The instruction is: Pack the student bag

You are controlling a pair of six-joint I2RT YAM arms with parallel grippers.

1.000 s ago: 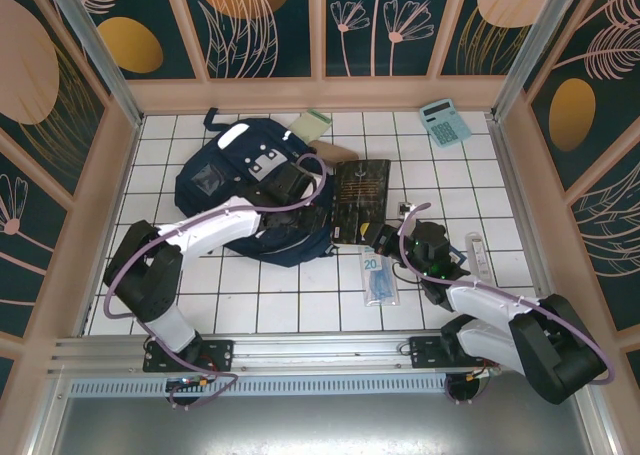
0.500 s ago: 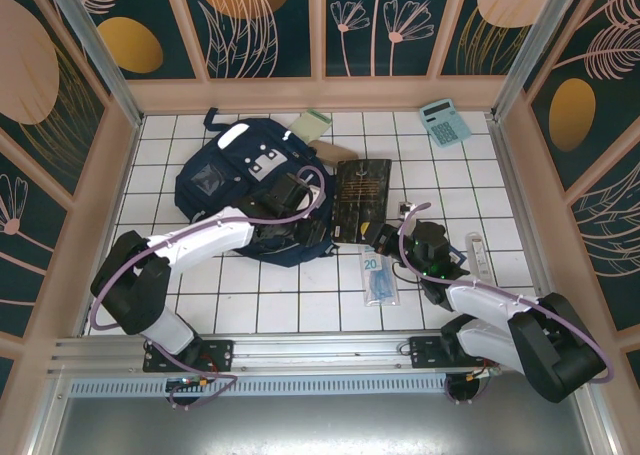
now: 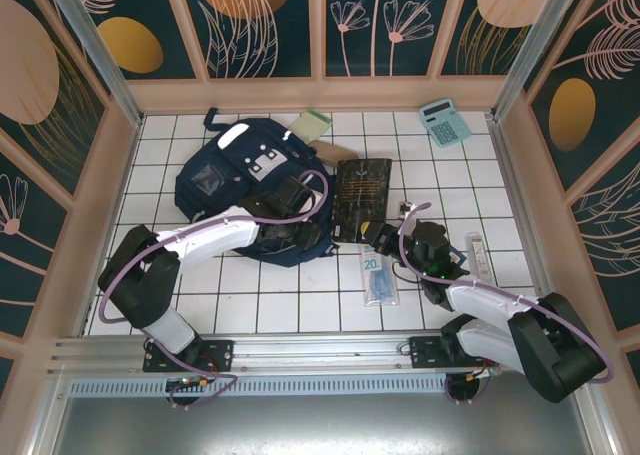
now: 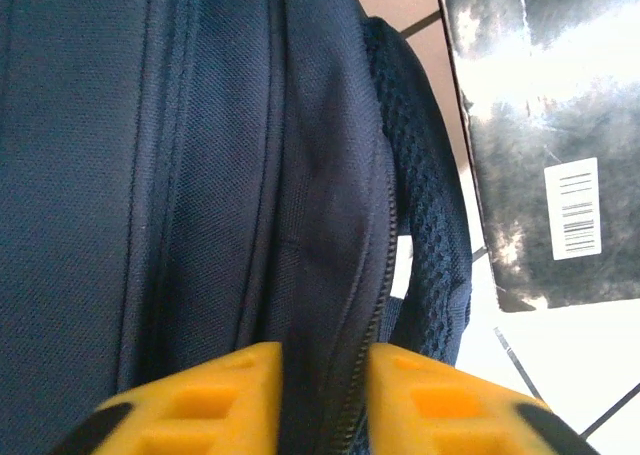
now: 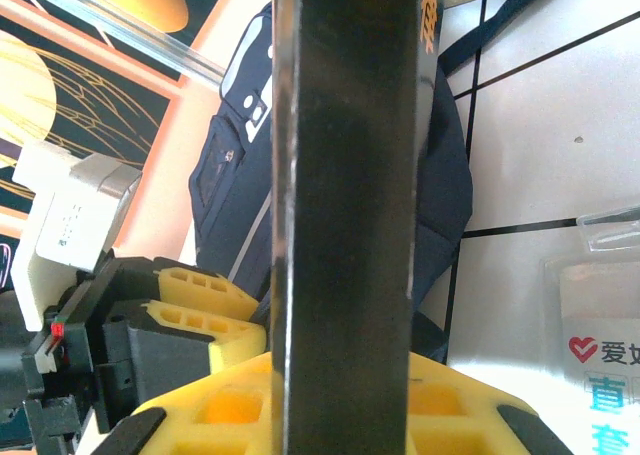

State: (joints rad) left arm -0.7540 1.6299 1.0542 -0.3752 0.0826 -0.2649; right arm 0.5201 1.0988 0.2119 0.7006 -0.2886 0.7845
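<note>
Fabric beside the zipper (image 4: 375, 275) of the student bag (image 3: 215, 185), flat on the rear-left tiles (image 3: 300, 295), pinched in the left gripper (image 4: 325, 365); just right of it, black book (image 3: 360, 190) clamped edge-on in the right gripper (image 5: 340, 390), long axis toward the back wall (image 3: 320, 93).

Bench layout, top view:
- Large navy-blue fabric backpack (image 3: 235, 180) lies far-left on the white tiled table (image 3: 300, 305).
- Pale green notepad (image 3: 316, 125) sits behind the backpack's far-right corner.
- Dark glossy rectangular book (image 3: 362, 190) lies just right of the backpack.
- Teal plastic calculator (image 3: 445, 123) is in the far-right corner, well apart.
- Clear plastic packet (image 3: 378, 275) lies near of the book, with a clear plastic tube (image 3: 478, 253) to its right.
- Left gripper (image 4: 325, 365) pinches a fold at the backpack's near-right edge.
- Right gripper (image 5: 345, 395) clamps the book's near edge.
</note>
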